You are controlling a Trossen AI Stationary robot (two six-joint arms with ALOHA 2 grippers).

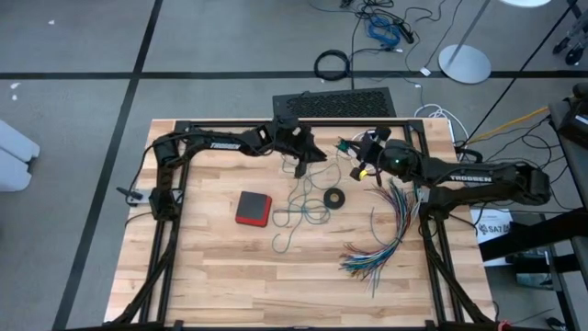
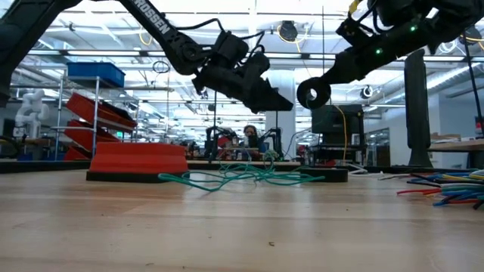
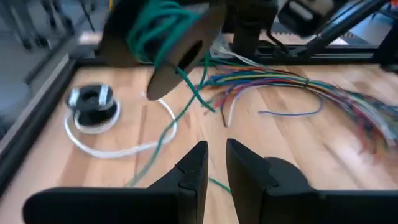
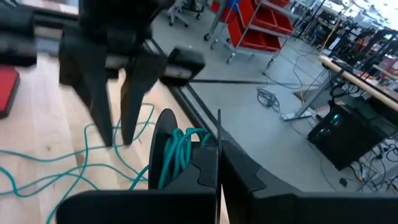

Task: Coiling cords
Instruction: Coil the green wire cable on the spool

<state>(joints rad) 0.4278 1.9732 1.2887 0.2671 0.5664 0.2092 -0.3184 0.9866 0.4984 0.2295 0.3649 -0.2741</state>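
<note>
Could slip turns off the black round spool [image 3: 166,38], or drag a knot upward, should the thin teal-green cord [image 1: 299,214] pull taut against its loose tangle on the wooden desk [image 1: 230,276]. Right claw [image 4: 217,147] raised over the desk, clamped shut on that spool. Left claw [image 3: 215,153] hovering just opposite, narrowly parted, apparently empty. Thin white cord [image 3: 118,149] lying slack on the desk.

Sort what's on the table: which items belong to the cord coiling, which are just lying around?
Job:
- teal-green cord, partly wound on the black spool
- black spool, held in the right gripper
- white cord with its small round black-and-white piece

Lying about:
- red block
- black tape-like ring
- fanned multicoloured wires
</note>
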